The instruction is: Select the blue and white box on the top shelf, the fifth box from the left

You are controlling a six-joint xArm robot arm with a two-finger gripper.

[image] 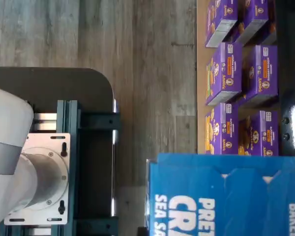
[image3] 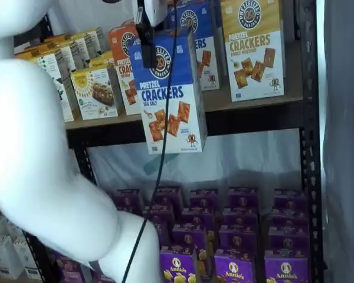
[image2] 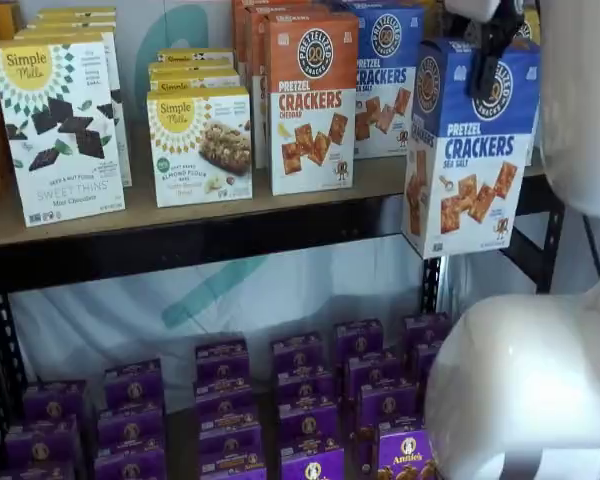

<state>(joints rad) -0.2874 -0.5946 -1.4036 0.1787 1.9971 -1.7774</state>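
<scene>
Now blue and white box [image3: 168, 94] upright, front outward, clear of top shelf [image2: 180, 235]; end effector [image3: 146, 41] clenched on it.

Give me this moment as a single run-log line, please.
gripper: shut on blue and white box | box: lifted, clear of top shelf, hanging in front | lower purple boxes: untouched

An orange-topped cheddar cracker box [image2: 312, 100] was seen upright on the upper level, with a Simple Mills almond flour bar box [image2: 201, 146] just beside it and a larger Simple Mills Sweet Thins box [image2: 60, 128] further along. A yellow-topped cracker box [image3: 252, 47] was seen standing at the far end in a shelf view. Small purple Annie's boxes [image2: 310, 400] were arranged in rows on the lower level. Grey wood-plank flooring [image: 152, 73] was shown in the wrist view.
</scene>
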